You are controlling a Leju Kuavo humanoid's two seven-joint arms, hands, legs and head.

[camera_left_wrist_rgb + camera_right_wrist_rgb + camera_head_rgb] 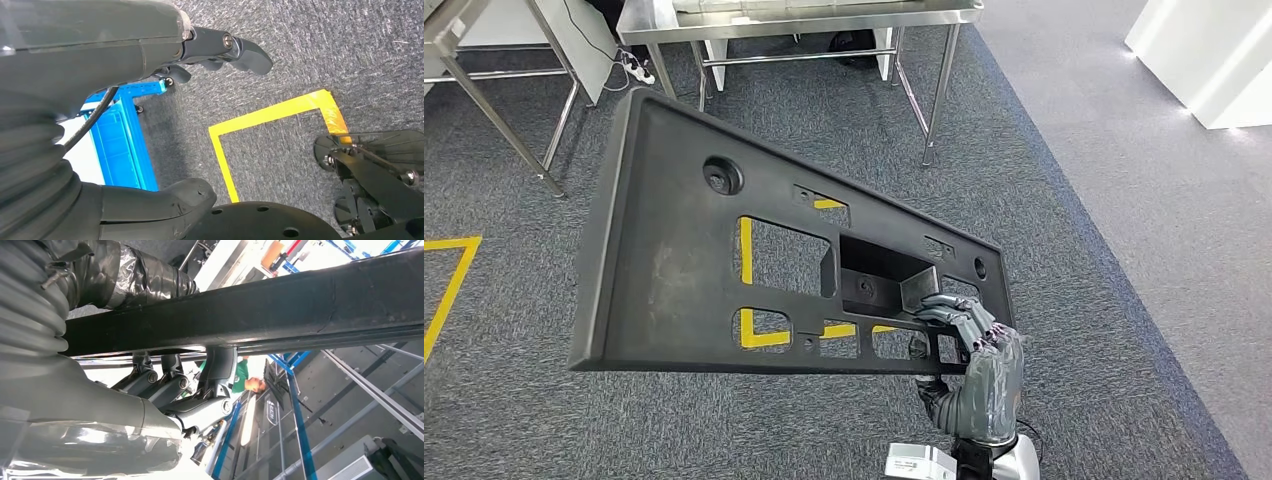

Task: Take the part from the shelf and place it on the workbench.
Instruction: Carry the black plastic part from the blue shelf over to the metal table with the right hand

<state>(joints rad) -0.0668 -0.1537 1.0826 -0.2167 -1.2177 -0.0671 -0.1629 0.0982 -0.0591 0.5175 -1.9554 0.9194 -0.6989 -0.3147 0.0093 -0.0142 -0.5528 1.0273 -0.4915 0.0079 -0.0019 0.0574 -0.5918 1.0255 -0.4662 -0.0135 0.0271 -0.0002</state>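
Nearest to us, our right hand [972, 362] grips the lower right edge of the large flat black moulded plastic panel with rectangular cut-outs [674, 270], fingers [952, 312] hooked over the rim and into one of the openings; the right wrist view shows the same clamp from beneath, fingers [172, 385] curled up against the panel's dark edge. That part is off the shelf and held in the air, tilted, above the grey carpet floor [1074, 230], with yellow floor tape [759, 335] showing through its cut-outs. Our left hand [210, 47] hangs over the carpet holding nothing, its fingers loosely apart. Farther off stands the stainless steel workbench with tubular legs [804, 22], well apart from the panel. We judge we are in the carrying step: the pick is done and the placing is not. The next move calls for closing on the bench, levelling the panel and lowering it flat onto the top. Held by one corner, so long a panel may well sag or twist in our grip.
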